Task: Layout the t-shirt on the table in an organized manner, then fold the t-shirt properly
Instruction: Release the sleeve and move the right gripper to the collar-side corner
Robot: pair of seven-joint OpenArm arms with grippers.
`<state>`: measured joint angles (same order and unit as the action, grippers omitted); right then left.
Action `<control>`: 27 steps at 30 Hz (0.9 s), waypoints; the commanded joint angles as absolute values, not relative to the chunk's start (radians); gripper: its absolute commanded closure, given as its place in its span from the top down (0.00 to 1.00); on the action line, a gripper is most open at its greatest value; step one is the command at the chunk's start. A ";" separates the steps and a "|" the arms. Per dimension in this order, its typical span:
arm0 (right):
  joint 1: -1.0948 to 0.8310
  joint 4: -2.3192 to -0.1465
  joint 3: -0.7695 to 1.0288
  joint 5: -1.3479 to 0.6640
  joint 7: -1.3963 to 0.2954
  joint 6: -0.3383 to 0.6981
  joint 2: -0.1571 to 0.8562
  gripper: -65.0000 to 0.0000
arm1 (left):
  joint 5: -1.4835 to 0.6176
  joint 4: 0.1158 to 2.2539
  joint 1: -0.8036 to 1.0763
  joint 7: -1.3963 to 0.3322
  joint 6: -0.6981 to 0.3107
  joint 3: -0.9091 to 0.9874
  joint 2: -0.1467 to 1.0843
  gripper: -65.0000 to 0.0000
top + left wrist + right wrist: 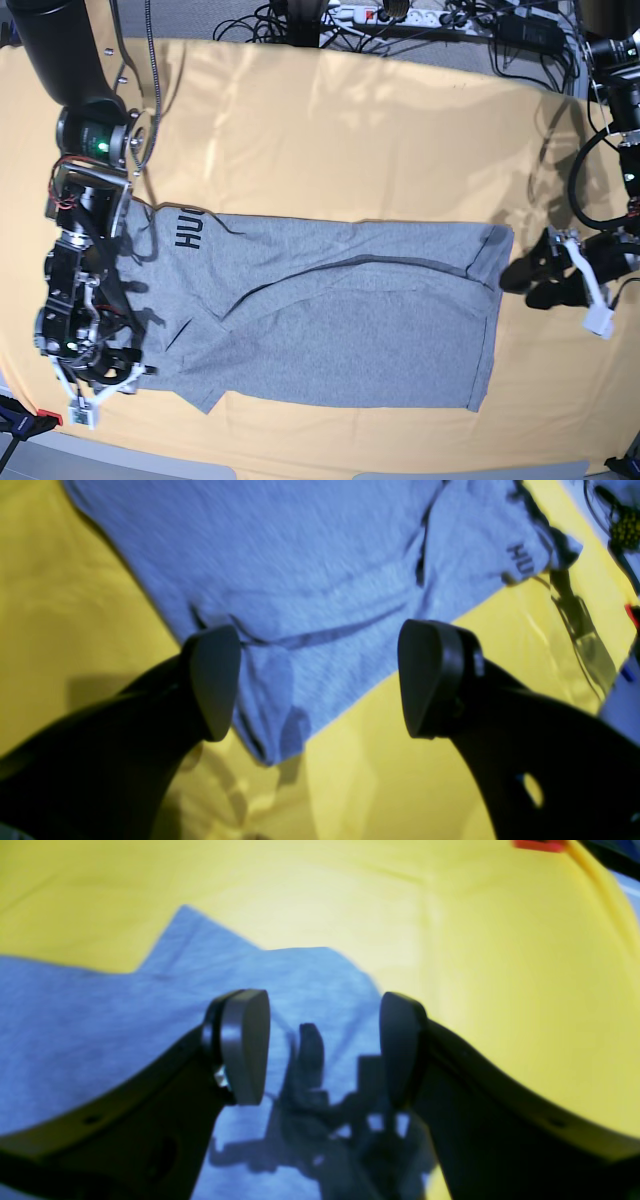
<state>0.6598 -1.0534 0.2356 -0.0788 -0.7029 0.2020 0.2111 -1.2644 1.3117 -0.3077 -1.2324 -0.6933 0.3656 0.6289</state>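
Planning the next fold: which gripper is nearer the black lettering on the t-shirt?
Right. The right gripper hovers over the t-shirt's lettering end; the left gripper sits off the opposite edge.

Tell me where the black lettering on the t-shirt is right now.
In the base view the black lettering sits at the t-shirt's upper-left corner on the table, beside the right arm.

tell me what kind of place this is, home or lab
Most likely a robotics lab or test bench, not a home. A cloth-covered table holds only a single t-shirt, robot arms flank it on both sides, and a power strip with tangled cables runs along the far edge.
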 commanded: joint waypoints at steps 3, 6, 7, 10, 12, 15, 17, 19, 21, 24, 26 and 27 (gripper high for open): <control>0.697 -1.073 0.237 -0.196 -0.733 0.315 0.271 0.57 | -1.292 1.326 -0.330 -1.229 -0.698 0.457 0.652 0.76; 0.696 -1.073 0.237 -0.363 -0.824 0.500 0.327 0.57 | -1.294 1.326 -0.327 -1.263 -0.698 0.501 0.661 0.76; 0.695 -1.073 0.237 -0.437 -0.870 0.560 0.347 0.57 | -1.296 1.326 -0.323 -1.272 -0.698 0.501 0.667 0.76; 0.692 -1.073 0.237 -0.663 -1.054 0.687 0.390 0.57 | -1.320 1.326 -0.300 -1.287 -0.698 0.498 0.677 0.76; 0.689 -1.073 0.237 -0.794 -1.182 0.698 0.417 0.56 | -1.342 1.326 -0.292 -1.296 -0.698 0.498 0.680 0.76; 0.659 -1.073 0.238 -0.970 -1.288 0.698 0.469 0.55 | -1.360 1.326 -0.291 -1.317 -0.698 0.498 0.685 0.76; 0.619 -1.073 0.250 -1.047 -1.300 0.698 0.510 0.55 | -1.367 1.326 -0.291 -1.325 -0.698 0.498 0.688 0.76; 0.567 -1.073 0.285 -1.113 -1.320 0.698 0.543 0.55 | -1.367 1.326 -0.291 -1.326 -0.698 0.498 0.694 0.76; 0.513 -1.074 0.345 -1.216 -1.384 0.698 0.567 0.55 | -1.370 1.326 -0.291 -1.326 -0.698 0.498 0.702 0.76; 0.433 -1.087 0.471 -1.390 -1.396 0.698 0.580 0.55 | -1.384 1.326 -0.291 -1.329 -0.698 0.498 0.713 0.76; 0.373 -1.118 0.554 -1.470 -1.396 0.698 0.580 0.55 | -1.398 1.326 -0.291 -1.333 -0.698 0.498 0.719 0.76; 0.337 -1.140 0.584 -1.484 -1.396 0.698 0.581 0.55 | -1.397 1.326 -0.291 -1.333 -0.698 0.498 0.718 0.76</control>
